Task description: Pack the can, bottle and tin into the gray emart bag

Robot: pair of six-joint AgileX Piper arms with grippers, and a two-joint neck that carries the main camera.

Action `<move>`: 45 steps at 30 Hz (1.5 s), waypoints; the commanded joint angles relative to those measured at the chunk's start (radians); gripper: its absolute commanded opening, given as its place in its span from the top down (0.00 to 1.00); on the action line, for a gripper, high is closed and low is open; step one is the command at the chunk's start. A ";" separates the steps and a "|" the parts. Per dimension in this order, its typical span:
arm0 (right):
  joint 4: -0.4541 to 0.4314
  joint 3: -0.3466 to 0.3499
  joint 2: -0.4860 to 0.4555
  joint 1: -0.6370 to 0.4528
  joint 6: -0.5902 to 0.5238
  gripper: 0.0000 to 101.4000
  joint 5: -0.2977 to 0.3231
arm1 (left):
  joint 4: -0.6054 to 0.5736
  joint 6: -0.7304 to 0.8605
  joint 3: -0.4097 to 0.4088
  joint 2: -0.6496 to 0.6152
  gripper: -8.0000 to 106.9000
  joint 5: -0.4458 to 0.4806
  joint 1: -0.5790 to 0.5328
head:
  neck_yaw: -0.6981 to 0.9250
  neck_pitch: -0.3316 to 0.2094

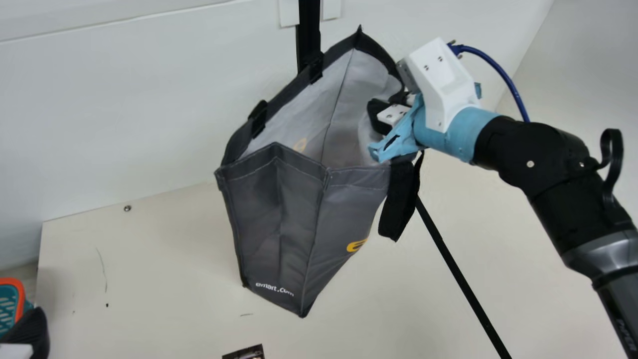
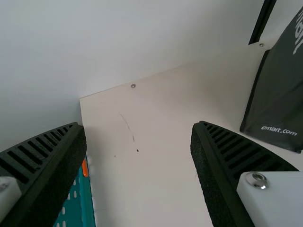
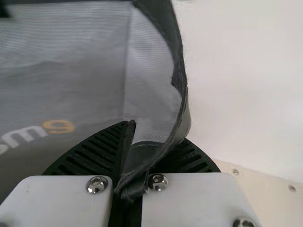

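Observation:
The gray emart bag [image 1: 299, 219] hangs tilted in the main view, its mouth open and its lower end over the table. My right gripper [image 1: 391, 124] holds the rim on its right side. From the right wrist, the gripper [image 3: 142, 158] is shut with the bag's dark rim pinched between its fingers, the pale lining [image 3: 85, 71] beside them. My left gripper [image 1: 25, 336] is at the lower left corner, well apart from the bag. In its own wrist view that gripper [image 2: 137, 125] stands open and holds nothing; the bag [image 2: 279, 104] is off to one side.
A teal basket with an orange rim [image 1: 20, 299] stands by the table's left edge, close to my left gripper. A dark printed item [image 1: 246, 353] is cut off at the near edge. Behind the bag a black post [image 1: 309, 35] runs up the white wall.

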 commanded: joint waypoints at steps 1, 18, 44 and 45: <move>-0.040 -0.004 -0.006 -0.015 0.034 1.00 -0.016 | 0.000 0.000 0.000 0.000 0.15 0.000 0.000 | -0.002 -0.023; -0.346 -0.071 -0.015 -0.139 0.335 1.00 0.009 | 0.000 0.000 0.000 0.000 0.15 0.000 0.000 | -0.002 -0.023; -0.492 -0.213 0.063 -0.441 0.476 1.00 0.092 | 0.000 0.000 0.000 0.000 0.15 0.000 0.000 | -0.002 -0.023; -0.480 -0.221 0.070 -0.460 0.466 1.00 0.095 | 0.000 0.000 0.000 0.000 0.15 0.000 0.000 | -0.002 -0.023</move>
